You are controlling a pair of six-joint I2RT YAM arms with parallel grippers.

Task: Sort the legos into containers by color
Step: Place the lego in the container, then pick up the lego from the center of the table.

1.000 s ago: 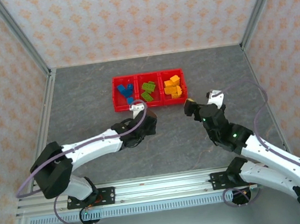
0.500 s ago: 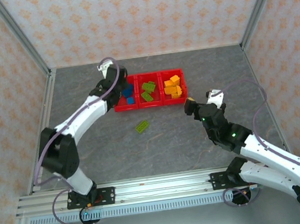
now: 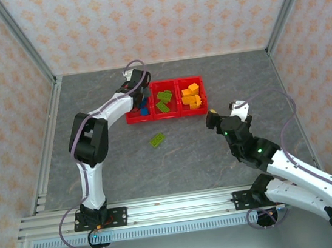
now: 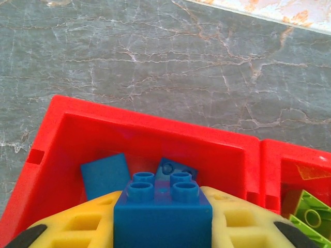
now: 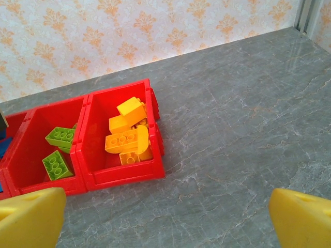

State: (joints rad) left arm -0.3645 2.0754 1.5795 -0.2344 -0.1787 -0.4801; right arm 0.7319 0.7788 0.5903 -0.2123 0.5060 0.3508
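Here's a dark grey table (image 3: 110, 168) veined like marble, evenly lit with barely a shadow on it. Around it on three sides stand walls (image 3: 158, 15) papered in pale cream with a repeating orange floral pattern, and silver metal posts (image 3: 23, 42) run up the two far corners. Along the near edge, a ribbed metal rail (image 3: 177, 206) spans the table's width.

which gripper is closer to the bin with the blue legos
Left. The left gripper hangs over the blue-lego bin, gripping a blue lego; the right gripper stands open beyond the orange-lego bin, nearer the robot.
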